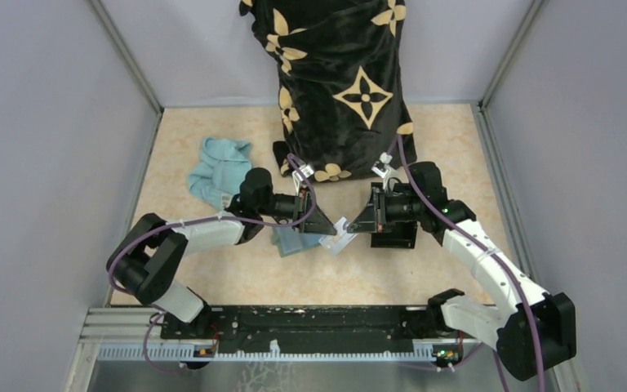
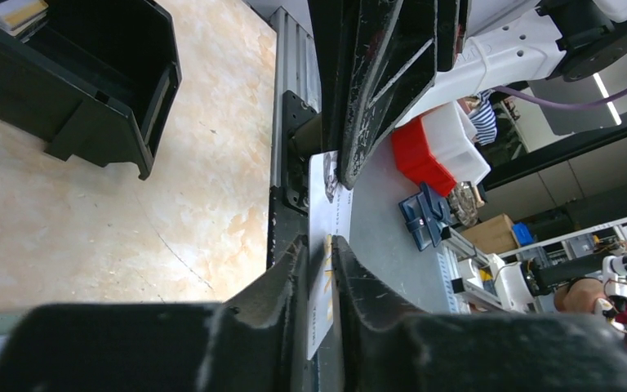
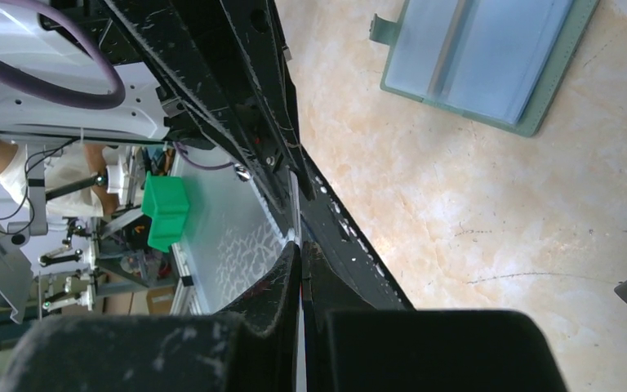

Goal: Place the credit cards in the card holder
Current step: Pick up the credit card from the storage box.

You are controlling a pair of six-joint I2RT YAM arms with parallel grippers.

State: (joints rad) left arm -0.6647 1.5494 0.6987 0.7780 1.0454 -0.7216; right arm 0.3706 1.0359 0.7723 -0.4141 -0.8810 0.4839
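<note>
A pale credit card (image 1: 340, 238) hangs in the air between my two grippers above the table's middle. In the left wrist view the card (image 2: 331, 200) stands edge-on between the fingers of my left gripper (image 2: 320, 242), which is closing on its near end. My right gripper (image 1: 356, 224) pinches the opposite end, and in its own view the right gripper (image 3: 302, 247) is shut with only a thin pale sliver between the fingers. The sage-green card holder (image 3: 490, 61) lies open and flat on the table, beneath my left gripper (image 1: 325, 226). Other credit cards are in the black box.
A black square box (image 1: 396, 235) sits under the right arm, also seen as the box (image 2: 90, 73) from the left wrist. A light blue cloth (image 1: 220, 171) lies at the back left. A black blanket with tan flowers (image 1: 343, 82) hangs at the back.
</note>
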